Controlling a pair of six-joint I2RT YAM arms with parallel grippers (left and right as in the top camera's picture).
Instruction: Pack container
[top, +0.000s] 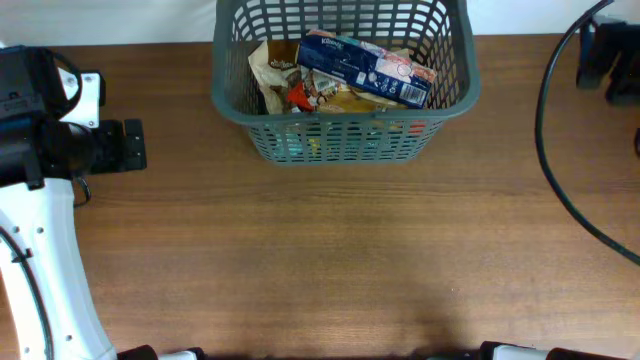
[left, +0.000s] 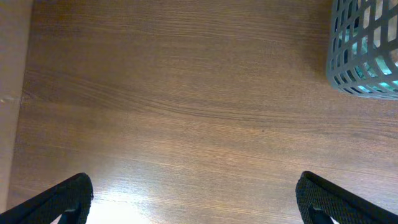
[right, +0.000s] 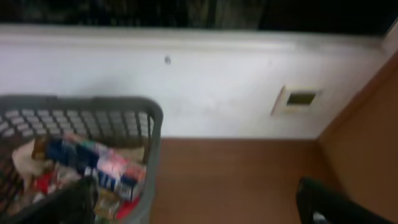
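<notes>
The container, a dark grey lattice basket (top: 340, 135), stands at the table's far middle. It holds several food packets, with a blue tissue pack (top: 365, 65) lying on top. My left gripper (left: 196, 193) is open and empty over bare wood, and the basket's corner (left: 367, 56) is off to its upper right. In the overhead view the left gripper (top: 128, 146) sits at the far left. My right gripper (right: 196, 199) is open and empty high up, well to the right of the basket, with the tissue pack (right: 93, 165) to its left.
A black cable (top: 560, 170) loops over the table's right side. Dark parts of the right arm (top: 608, 60) sit at the far right edge. A white wall (right: 205, 81) stands behind the basket. The left arm's white body (top: 45, 270) runs along the left edge.
</notes>
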